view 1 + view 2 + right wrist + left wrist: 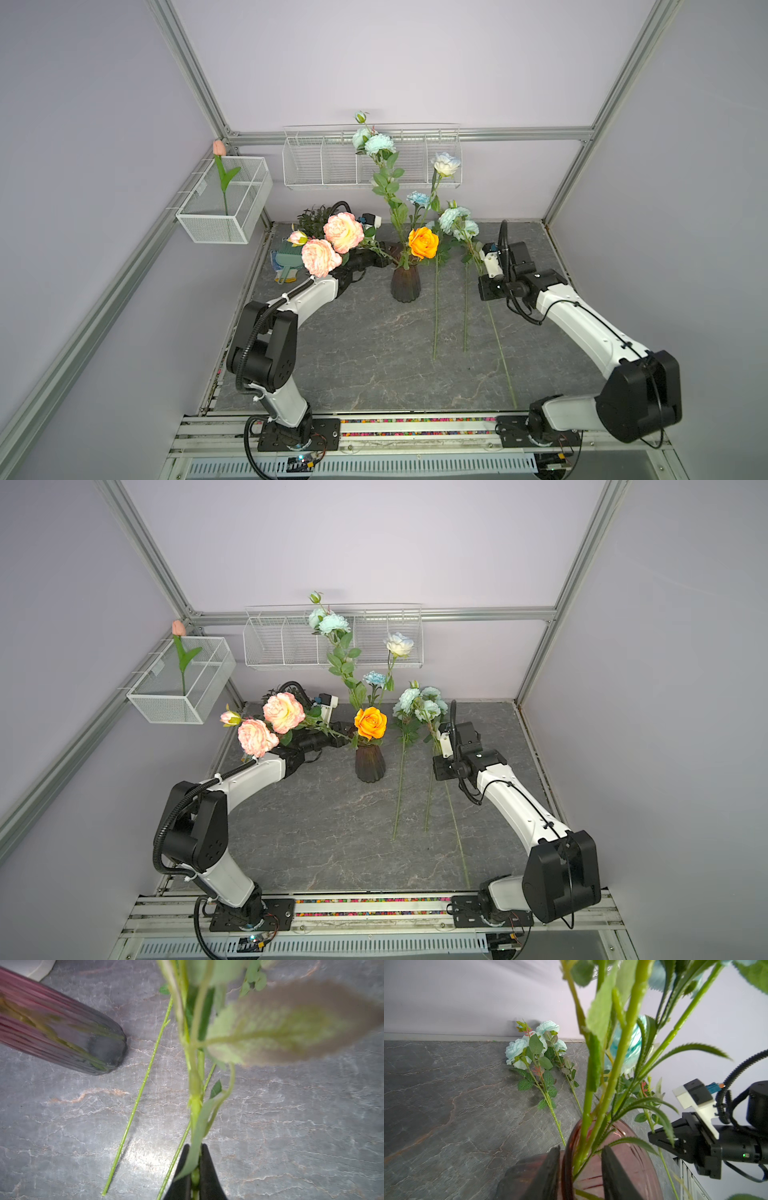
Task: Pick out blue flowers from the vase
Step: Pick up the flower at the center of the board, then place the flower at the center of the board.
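Purple-brown ribbed glass vase (405, 286) is clamped by your left gripper (580, 1152). Your right gripper (195, 1146) pinches a leafy green blue-flower stem (195, 1103).

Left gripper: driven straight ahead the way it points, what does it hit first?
The vase: the left gripper is shut on its neck, so going on only pushes the glass and the stems in it. Beyond lie blue flowers, depth unclear.

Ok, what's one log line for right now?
left fingers: shut on vase | right fingers: shut on blue flower stem | table: two blue stems lying | in vase: tall blue flowers, orange rose
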Controlling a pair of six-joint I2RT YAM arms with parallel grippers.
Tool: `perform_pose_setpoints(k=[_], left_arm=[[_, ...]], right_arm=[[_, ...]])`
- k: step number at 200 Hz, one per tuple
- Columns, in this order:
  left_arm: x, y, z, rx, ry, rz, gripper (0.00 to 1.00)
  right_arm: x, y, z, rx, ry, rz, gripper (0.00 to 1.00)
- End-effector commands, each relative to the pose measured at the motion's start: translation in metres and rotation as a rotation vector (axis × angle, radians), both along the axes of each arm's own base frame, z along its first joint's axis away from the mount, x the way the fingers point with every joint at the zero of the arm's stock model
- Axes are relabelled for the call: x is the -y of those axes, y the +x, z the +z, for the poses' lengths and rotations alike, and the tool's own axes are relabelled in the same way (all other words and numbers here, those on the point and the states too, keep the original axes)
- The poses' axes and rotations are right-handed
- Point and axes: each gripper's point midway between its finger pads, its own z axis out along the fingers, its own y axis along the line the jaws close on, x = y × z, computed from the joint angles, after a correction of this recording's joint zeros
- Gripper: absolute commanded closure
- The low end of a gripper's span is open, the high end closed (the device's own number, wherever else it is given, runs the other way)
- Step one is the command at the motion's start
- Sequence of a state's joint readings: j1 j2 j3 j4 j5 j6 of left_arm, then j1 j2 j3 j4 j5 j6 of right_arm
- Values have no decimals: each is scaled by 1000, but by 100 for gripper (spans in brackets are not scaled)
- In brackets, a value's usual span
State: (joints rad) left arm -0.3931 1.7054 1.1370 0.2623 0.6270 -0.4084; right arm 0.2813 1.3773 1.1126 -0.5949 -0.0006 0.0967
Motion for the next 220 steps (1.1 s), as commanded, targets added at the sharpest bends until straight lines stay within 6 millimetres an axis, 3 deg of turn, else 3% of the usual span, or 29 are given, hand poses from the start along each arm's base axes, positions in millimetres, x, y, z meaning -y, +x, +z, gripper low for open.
perform_pose_setpoints(k=[1, 31, 68, 98, 130, 170, 220], left_arm=[[-3, -5, -23, -64, 51, 7, 64], [-6, -7, -22, -60, 66, 11, 64], [-5, -8, -20, -61, 59, 9, 64], [-8, -10, -15, -49, 68, 13, 64], [-10, -12, -10, -44, 74, 17, 64], [-11, -13, -9, -43, 75, 20, 64], [-10, -12, -7, -43, 73, 19, 64]], right_arm=[[19, 5, 4, -14, -2, -57, 93], [50, 25, 13, 34, 83, -184, 93], [65, 68, 9, 50, 162, -247, 93], [76, 105, -12, 38, 249, -287, 93], [86, 132, -39, 4, 285, -328, 93], [79, 150, -74, -87, 305, -289, 93], [76, 154, -110, -170, 299, -269, 93]])
